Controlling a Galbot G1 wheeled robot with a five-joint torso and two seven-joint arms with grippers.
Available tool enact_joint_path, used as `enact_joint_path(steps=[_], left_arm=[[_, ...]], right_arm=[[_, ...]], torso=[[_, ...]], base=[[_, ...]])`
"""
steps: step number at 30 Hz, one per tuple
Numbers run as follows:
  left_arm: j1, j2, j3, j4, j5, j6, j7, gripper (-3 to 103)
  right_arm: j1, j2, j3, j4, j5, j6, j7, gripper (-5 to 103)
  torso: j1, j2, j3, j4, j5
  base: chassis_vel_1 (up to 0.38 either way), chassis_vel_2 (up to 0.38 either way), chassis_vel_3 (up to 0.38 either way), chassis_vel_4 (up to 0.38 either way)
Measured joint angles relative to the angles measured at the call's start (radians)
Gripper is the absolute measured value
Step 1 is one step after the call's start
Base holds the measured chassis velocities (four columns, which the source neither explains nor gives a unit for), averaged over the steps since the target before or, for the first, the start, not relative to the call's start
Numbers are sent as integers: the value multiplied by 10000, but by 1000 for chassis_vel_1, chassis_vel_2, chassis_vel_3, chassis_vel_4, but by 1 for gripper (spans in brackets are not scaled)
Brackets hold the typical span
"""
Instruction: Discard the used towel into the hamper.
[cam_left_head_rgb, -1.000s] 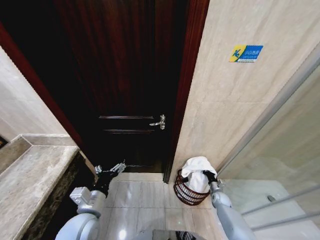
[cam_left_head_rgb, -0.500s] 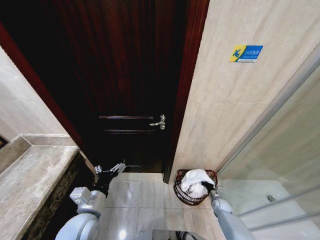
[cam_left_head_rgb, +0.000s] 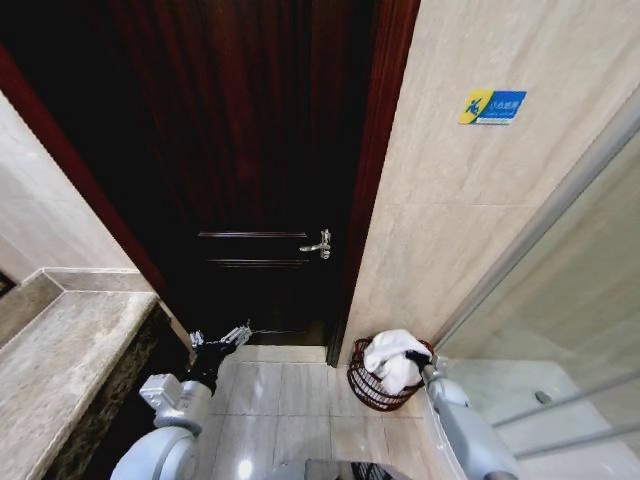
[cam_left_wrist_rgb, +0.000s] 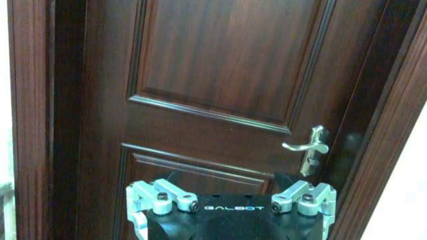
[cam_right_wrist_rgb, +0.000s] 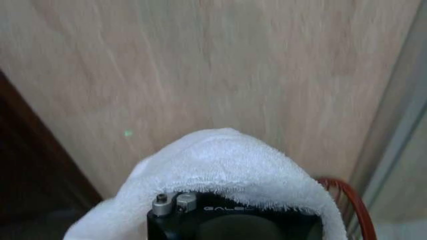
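One claw is at work: the right gripper (cam_left_head_rgb: 416, 358) is seen in the head view at the rim of the hamper (cam_left_head_rgb: 373, 390), with the white towel (cam_left_head_rgb: 390, 362) bunched directly against it. In the right wrist view the towel (cam_right_wrist_rgb: 220, 172) is draped over the front of the right gripper (cam_right_wrist_rgb: 233, 217), so that its fingers are covered; whether they are parted or closed on the cloth cannot be told. Below and around the claw, the towel is piled in the mouth of the hamper and rises above the rim. A curved stretch of the hamper's reddish wire rim (cam_right_wrist_rgb: 350, 202) is seen just beside the claw in the wrist view. The hamper is set on the pale tiled floor (cam_left_head_rgb: 290, 400), just in front of the beige stone wall (cam_left_head_rgb: 450, 200) and near the dark wooden door (cam_left_head_rgb: 250, 150), whose metal handle (cam_left_head_rgb: 318, 244) is higher up and well apart from the claw. A blue and yellow sticker (cam_left_head_rgb: 492, 106) is fixed high on the wall.

The left gripper (cam_left_head_rgb: 222, 338) is held idle across the floor from the hamper, near the door, with its fingers (cam_left_wrist_rgb: 162, 196) spread wide and nothing between them.
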Motion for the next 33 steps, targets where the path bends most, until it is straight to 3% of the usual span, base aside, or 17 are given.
enact_joint_path(steps=[6, 9, 13, 18, 22, 25, 26, 29, 32, 33], left_arm=[[0, 0, 0, 0, -1, 0, 0, 97], [0, 0, 0, 0, -1, 0, 0, 97], [0, 0, 0, 0, -1, 0, 0, 97], [0, 0, 0, 0, 0, 0, 0, 97], [0, 0, 0, 0, 0, 0, 0, 97], [0, 0, 0, 0, 0, 0, 0, 97], [0, 0, 0, 1, 0, 0, 0, 97], [0, 0, 0, 0, 0, 0, 0, 97], [0, 0, 0, 0, 0, 0, 0, 97], [0, 0, 0, 1, -1, 0, 0, 97]], right_arm=[[-370, 60, 188, -415, -327, 232, -254, 12], [-269, 64, 314, -405, 213, 711, -385, 12], [-104, 9, 328, -167, 602, 1063, -442, 12], [-47, 24, 430, -1004, -324, 1122, -589, 12], [-208, 133, 732, -1718, -1771, 1009, -1039, 12], [-188, 126, 873, -1695, -1882, 1037, -1243, 12], [6, 87, 900, -1694, -1366, 1431, -1635, 12], [350, 47, 870, -1606, -668, 1845, -1816, 12], [521, 37, 835, -1543, -708, 1721, -1618, 12], [606, 46, 864, -1723, -1176, 1571, -1444, 12]], torso=[[-2, 0, 0, -6, -3], [-1, 0, 0, -8, -2], [-1, 0, -3, 11, -11], [-1, 0, -2, -3, 0], [-2, 0, -1, -7, 3], [-2, 1, -1, -4, -7], [-2, 0, -1, -6, -3], [-1, 0, -1, 3, -7], [-1, 0, -2, 8, -12], [-1, 0, -2, 8, -5]], base=[[0, 0, 0, 0], [0, 0, 0, 0], [0, 0, 0, 0], [0, 0, 0, 0], [0, 0, 0, 0], [0, 0, 0, 0], [0, 0, 0, 0], [0, 0, 0, 0], [0, 0, 0, 0], [0, 0, 0, 0]])
